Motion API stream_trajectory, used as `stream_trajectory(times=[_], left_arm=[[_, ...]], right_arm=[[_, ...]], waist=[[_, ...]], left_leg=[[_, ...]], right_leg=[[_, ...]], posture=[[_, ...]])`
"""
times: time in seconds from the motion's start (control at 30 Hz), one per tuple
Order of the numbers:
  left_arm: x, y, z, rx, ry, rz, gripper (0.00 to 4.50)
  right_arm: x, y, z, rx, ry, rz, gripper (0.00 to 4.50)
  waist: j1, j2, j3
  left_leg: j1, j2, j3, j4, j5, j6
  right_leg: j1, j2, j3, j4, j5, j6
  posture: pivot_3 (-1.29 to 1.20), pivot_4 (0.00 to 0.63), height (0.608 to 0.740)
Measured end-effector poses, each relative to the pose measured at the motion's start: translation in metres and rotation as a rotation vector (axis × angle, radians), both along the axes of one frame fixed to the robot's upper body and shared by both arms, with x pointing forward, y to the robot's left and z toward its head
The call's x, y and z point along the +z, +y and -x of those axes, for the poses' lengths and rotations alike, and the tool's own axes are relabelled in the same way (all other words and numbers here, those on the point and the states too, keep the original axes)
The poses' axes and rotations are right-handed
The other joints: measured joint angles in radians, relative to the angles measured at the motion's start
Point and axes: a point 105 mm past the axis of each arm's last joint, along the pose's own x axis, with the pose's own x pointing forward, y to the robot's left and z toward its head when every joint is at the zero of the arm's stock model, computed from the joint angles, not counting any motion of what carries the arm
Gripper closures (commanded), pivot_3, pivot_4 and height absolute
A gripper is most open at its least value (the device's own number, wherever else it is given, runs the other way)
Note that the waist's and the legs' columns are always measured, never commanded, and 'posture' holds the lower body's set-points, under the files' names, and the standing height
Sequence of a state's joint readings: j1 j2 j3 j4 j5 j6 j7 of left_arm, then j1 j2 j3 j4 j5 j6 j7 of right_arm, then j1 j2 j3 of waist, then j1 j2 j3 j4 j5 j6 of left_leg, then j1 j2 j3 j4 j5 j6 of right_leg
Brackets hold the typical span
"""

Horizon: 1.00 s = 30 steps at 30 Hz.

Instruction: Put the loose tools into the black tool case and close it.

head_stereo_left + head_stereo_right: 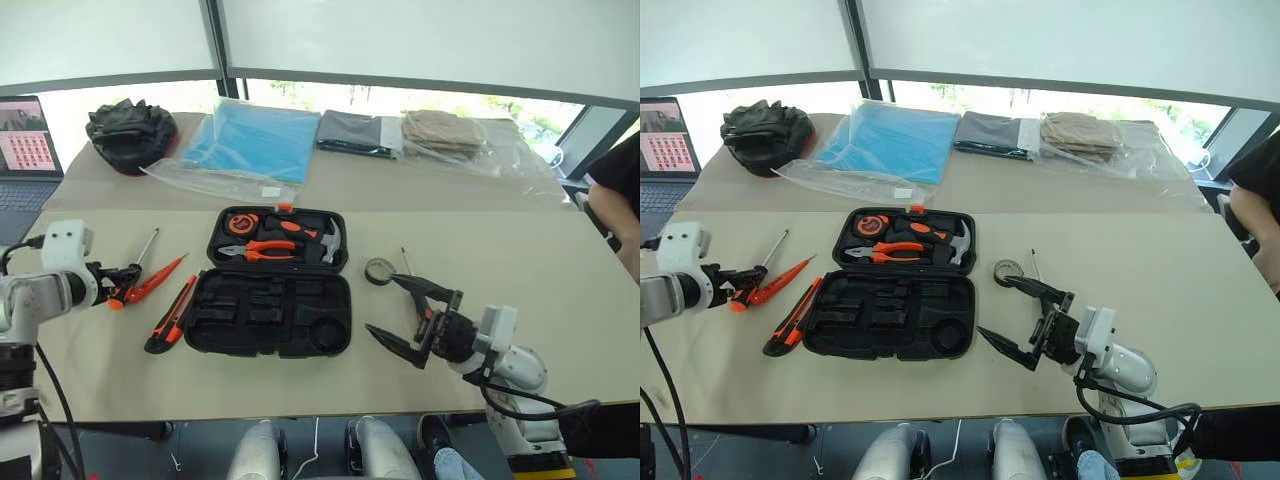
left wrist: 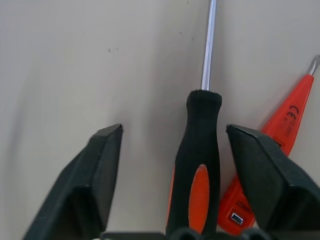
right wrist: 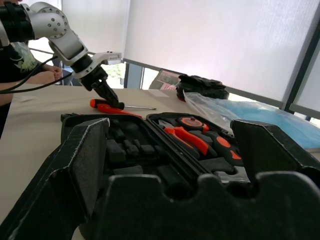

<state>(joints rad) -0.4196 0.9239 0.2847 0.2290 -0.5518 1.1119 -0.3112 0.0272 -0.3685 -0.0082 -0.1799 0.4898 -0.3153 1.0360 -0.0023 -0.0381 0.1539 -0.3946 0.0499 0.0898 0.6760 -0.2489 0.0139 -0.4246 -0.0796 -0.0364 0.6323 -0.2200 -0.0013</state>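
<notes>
Left pincer: your left pincer (image 2: pixel 200 165) stands with its fingers apart on both sides of the handle of a screwdriver (image 2: pixel 199 165). There is a gap on each side, so nothing is held yet.
Right pincer: your right pincer (image 1: pixel 405 317) hovers wide and empty over the bench (image 1: pixel 560 300), just beside the right end of the black tool case (image 1: pixel 275 300).
Task things: the case lies open and flat in the middle of the bench. The front half has empty slots. The utility knife (image 1: pixel 172 315) lies just beside its left edge. The tester pen (image 1: pixel 155 280) lies next to the screwdriver. The tape roll (image 1: pixel 379 270) and a second, thin screwdriver (image 1: pixel 406 262) lie to the right of the case.
Risk, double grasp: the right finger is very near the tester pen. I think it can pinch or push the pen together with the handle if you close here.
Risk, slip: the handle is round and sits nearer to one finger, so it may roll or turn when the fingers meet it.
Risk, right side: the wide right pincer is close to the tape roll. A careless move could knock it away.
Left wrist view: it shows the gaps beside the handle and how near the pen is. The head views do not show this clearly.
Head views: they give the whole layout, with the case, the knife and the tape roll.
</notes>
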Motion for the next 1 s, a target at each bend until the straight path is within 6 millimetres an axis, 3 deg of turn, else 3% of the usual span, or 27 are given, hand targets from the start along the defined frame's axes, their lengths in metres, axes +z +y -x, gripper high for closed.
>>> stream_trajectory(times=[0.07, 0.1, 0.17, 0.3, 0.43, 0.53, 0.57, 0.63, 0.7, 0.8, 0.9, 1.0], left_arm=[[-0.002, -0.003, -0.001, -0.008, -0.010, 0.029, 2.88], [-0.002, -0.005, -0.002, -0.011, -0.015, 0.043, 3.41], [-0.001, -0.002, -0.001, 0.001, -0.022, 0.043, 3.92], [0.001, 0.012, 0.008, 0.014, -0.093, 0.042, 3.92], [0.034, 0.011, 0.015, -0.132, -0.298, 0.036, 3.92], [0.077, -0.026, 0.027, -0.474, -0.461, -0.010, 3.92], [0.093, -0.050, 0.035, -0.661, -0.494, -0.054, 3.92], [0.098, -0.086, 0.045, -0.940, -0.413, -0.163, 3.92], [0.091, -0.111, 0.048, -1.136, -0.331, -0.248, 3.92], [0.078, -0.147, 0.037, -1.370, -0.317, -0.381, 3.92], [0.053, -0.163, 0.016, -1.498, -0.268, -0.550, 3.92], [0.027, -0.170, 0.006, -1.566, -0.207, -0.599, 3.92]], right_arm=[[0.000, -0.001, 0.000, -0.003, -0.004, 0.017, 0.00], [0.001, -0.002, -0.001, -0.012, -0.011, 0.022, 0.00], [0.002, -0.003, -0.003, -0.020, -0.017, 0.022, 0.00], [0.004, -0.005, -0.004, -0.022, -0.023, 0.037, 0.00], [0.005, -0.007, -0.005, -0.025, -0.030, 0.052, 0.00], [0.007, -0.020, -0.010, -0.062, -0.024, 0.087, 0.00], [0.008, -0.023, -0.012, -0.068, -0.020, 0.097, 0.00], [0.008, -0.029, -0.012, -0.070, -0.012, 0.119, 0.00], [0.006, -0.034, -0.010, -0.069, 0.004, 0.138, 0.00], [-0.001, -0.041, -0.009, -0.064, 0.045, 0.164, 0.00], [0.000, -0.042, -0.011, -0.066, 0.046, 0.163, 0.00], [-0.001, -0.042, -0.011, -0.072, 0.050, 0.157, 0.00]], waist=[[0.001, 0.000, 0.000], [0.001, 0.000, 0.000], [0.000, 0.000, 0.000], [-0.007, 0.000, 0.000], [-0.008, -0.001, 0.000], [0.000, -0.001, 0.000], [0.007, 0.000, 0.000], [0.017, 0.002, 0.001], [0.021, 0.007, 0.001], [0.027, 0.009, 0.002], [0.025, 0.009, 0.002], [0.011, 0.009, 0.002]], left_leg=[[0.000, 0.000, 0.000, 0.000, 0.000, 0.000], [0.000, 0.000, 0.000, 0.000, 0.000, 0.000], [0.000, 0.000, 0.000, 0.000, 0.000, 0.000], [0.000, 0.001, 0.000, 0.000, 0.000, 0.000], [-0.001, 0.002, 0.000, 0.000, 0.000, 0.000], [-0.001, 0.000, 0.000, 0.001, -0.001, 0.001], [-0.001, -0.001, 0.001, 0.000, -0.001, 0.001], [-0.001, -0.002, 0.001, 0.000, -0.001, 0.002], [0.000, -0.003, 0.003, 0.000, 0.000, 0.004], [-0.001, -0.005, 0.008, 0.002, 0.001, 0.005], [-0.002, -0.003, 0.011, 0.003, 0.001, 0.005], [-0.004, -0.001, 0.011, 0.003, 0.001, 0.005]], right_leg=[[0.000, 0.000, 0.000, 0.000, 0.000, 0.000], [0.000, 0.000, 0.000, 0.000, 0.000, 0.000], [0.000, 0.000, 0.000, 0.001, 0.000, 0.000], [0.000, 0.000, 0.001, 0.000, 0.000, 0.000], [-0.001, -0.002, 0.000, 0.000, 0.000, 0.000], [-0.001, -0.006, -0.002, -0.001, 0.000, 0.000], [0.000, -0.008, -0.002, -0.001, 0.000, 0.000], [0.001, -0.008, -0.003, -0.002, -0.002, -0.003], [0.001, -0.009, -0.002, -0.002, -0.003, -0.002], [0.002, -0.005, -0.001, -0.002, -0.001, 0.001], [0.001, 0.000, 0.002, -0.002, 0.000, 0.002], [-0.002, 0.004, 0.005, -0.002, 0.000, 0.002]], posture=[[0.00, 0.150, 0.740], [0.00, 0.150, 0.740], [0.00, 0.150, 0.740], [0.00, 0.150, 0.740], [0.00, 0.150, 0.740], [0.00, 0.150, 0.740], [0.00, 0.150, 0.740], [0.00, 0.150, 0.740], [0.00, 0.150, 0.740], [0.00, 0.150, 0.740], [0.00, 0.150, 0.740], [0.00, 0.150, 0.740]])
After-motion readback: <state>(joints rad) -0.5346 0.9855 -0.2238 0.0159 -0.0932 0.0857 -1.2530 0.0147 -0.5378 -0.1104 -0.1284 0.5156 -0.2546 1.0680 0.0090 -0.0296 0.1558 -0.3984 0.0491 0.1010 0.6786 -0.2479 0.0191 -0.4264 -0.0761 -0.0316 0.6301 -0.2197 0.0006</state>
